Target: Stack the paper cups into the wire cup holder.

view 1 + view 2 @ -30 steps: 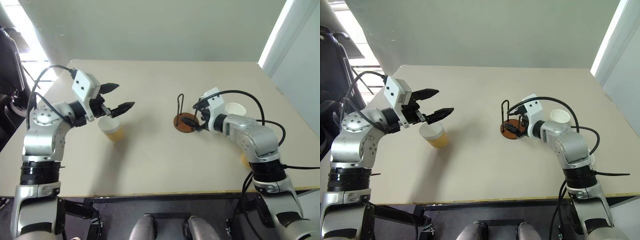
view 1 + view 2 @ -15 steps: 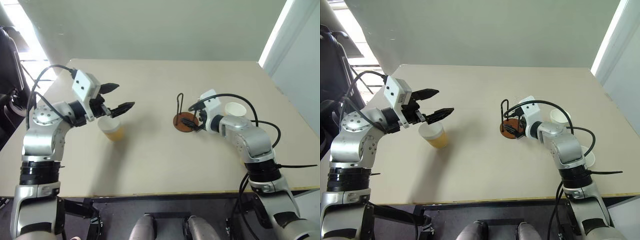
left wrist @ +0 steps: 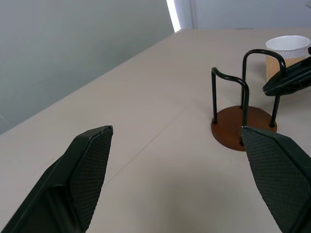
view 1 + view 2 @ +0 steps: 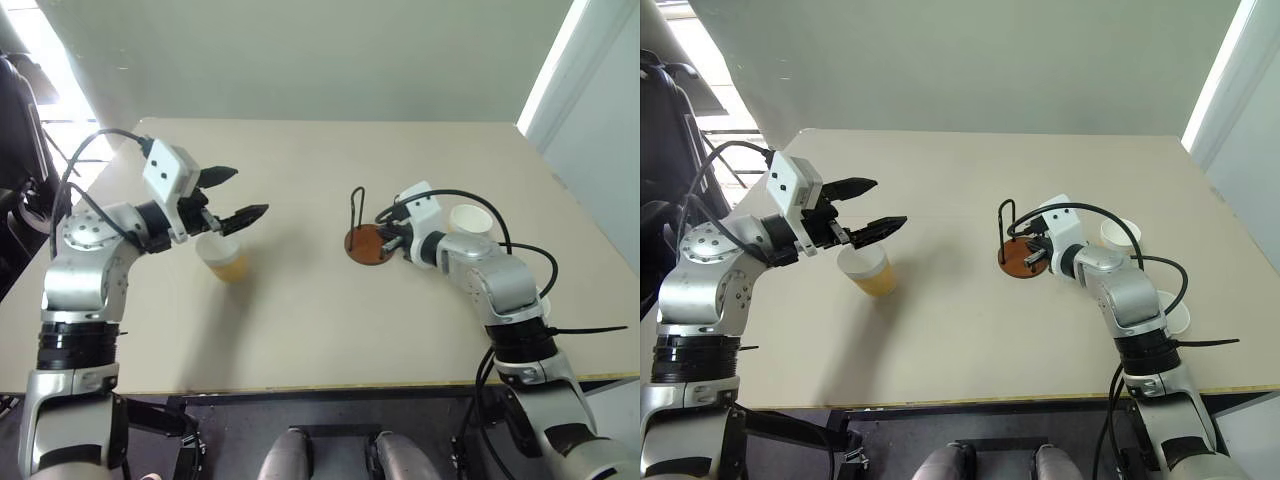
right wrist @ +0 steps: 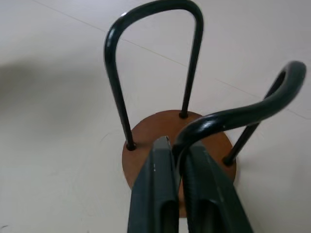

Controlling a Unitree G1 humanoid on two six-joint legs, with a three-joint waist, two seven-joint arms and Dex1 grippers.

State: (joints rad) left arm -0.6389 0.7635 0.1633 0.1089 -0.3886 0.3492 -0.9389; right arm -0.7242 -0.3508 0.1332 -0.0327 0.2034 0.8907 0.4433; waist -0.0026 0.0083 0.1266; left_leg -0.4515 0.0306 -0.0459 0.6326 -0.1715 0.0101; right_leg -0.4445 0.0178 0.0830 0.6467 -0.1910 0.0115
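Observation:
The wire cup holder, a rust-brown disc with dark wire loops, stands at the table's middle. My right gripper is shut on the holder's near wire loop, just above the disc. One paper cup stands upright at the left, and my left gripper hovers open just above it without touching. A second paper cup stands right of the holder, behind my right arm. A third paper cup shows partly behind my right forearm. The left wrist view looks across at the holder and the far cup.
The beige table ends in a front edge close to me. A pale wall runs behind it. Black cables loop from both wrists, one over the table by the right cup.
My right gripper's fingers have closed on the holder's near wire loop. The left arm and the cups have not moved.

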